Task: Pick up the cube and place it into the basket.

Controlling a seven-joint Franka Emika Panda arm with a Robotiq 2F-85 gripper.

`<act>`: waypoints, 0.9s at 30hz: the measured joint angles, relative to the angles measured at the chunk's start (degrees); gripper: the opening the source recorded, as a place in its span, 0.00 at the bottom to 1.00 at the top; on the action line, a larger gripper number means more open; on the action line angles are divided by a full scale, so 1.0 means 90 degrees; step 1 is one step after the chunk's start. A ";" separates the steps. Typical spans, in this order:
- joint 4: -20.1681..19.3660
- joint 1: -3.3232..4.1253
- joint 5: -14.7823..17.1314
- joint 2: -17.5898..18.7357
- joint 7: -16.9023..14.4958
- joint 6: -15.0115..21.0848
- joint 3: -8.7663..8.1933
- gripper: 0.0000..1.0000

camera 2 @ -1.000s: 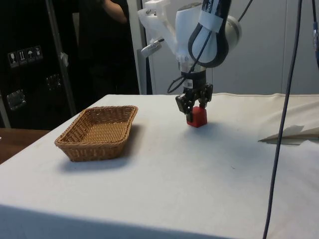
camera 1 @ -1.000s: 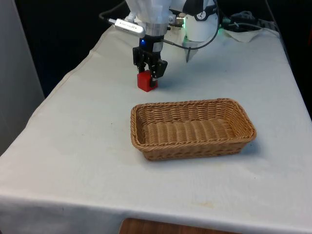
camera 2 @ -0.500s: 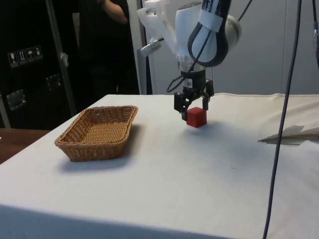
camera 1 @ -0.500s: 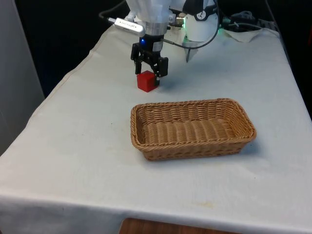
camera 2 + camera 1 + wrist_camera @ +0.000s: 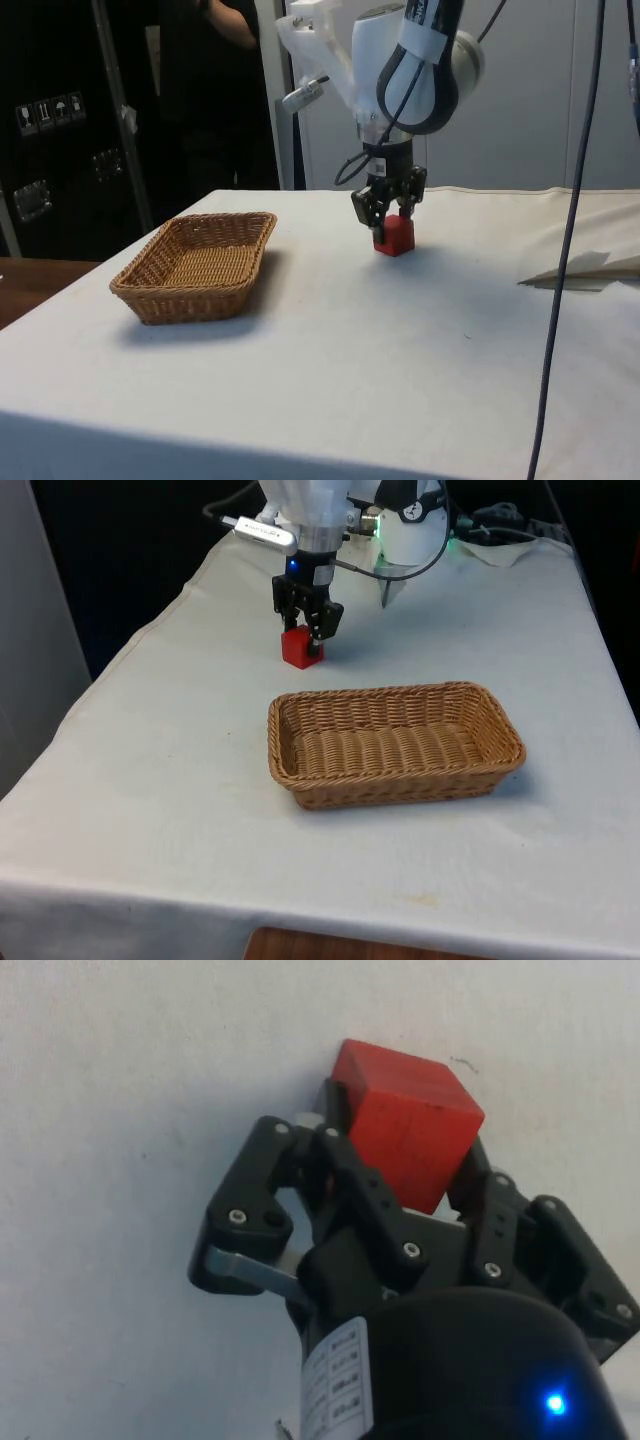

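Note:
The red cube (image 5: pixel 300 650) sits on the white cloth at the far side of the table, towards the front view's left. My gripper (image 5: pixel 303 633) has come straight down over it and is closing on the cube, one black finger at each side. In the wrist view the cube (image 5: pixel 410 1125) is between the fingers (image 5: pixel 335 1110) of the gripper (image 5: pixel 405 1138). From the side, the gripper (image 5: pixel 392 222) is around the cube (image 5: pixel 397 238), low against the cloth. The wicker basket (image 5: pixel 400 785) stands empty nearer the camera, apart from the cube.
In the side view the basket (image 5: pixel 190 298) is well off to one side of the cube. A black cable (image 5: pixel 560 250) hangs beside the arm, and a cloth fold (image 5: pixel 585 268) lies beyond it. A person (image 5: pixel 215 60) stands behind the table.
Half a second ago the fingers were already down around the cube. They are still around it and closing on its sides. The cube and basket have not shifted.

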 measured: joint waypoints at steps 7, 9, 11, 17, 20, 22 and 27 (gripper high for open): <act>-0.0006 0.0000 0.0000 -0.0006 0.0000 0.0000 0.0000 0.03; -0.0006 0.0000 0.0000 -0.0006 0.0000 0.0000 0.0000 0.03; -0.0006 0.0000 0.0000 -0.0006 0.0000 0.0000 0.0000 0.03; -0.0006 0.0000 0.0000 -0.0006 0.0000 0.0000 0.0000 0.03; -0.0006 0.0000 0.0000 -0.0006 0.0000 0.0000 0.0000 0.03; -0.0006 0.0000 0.0000 -0.0006 0.0000 0.0000 0.0000 0.03; 0.0000 0.0000 0.0000 -0.0006 0.0000 0.0000 0.0000 0.03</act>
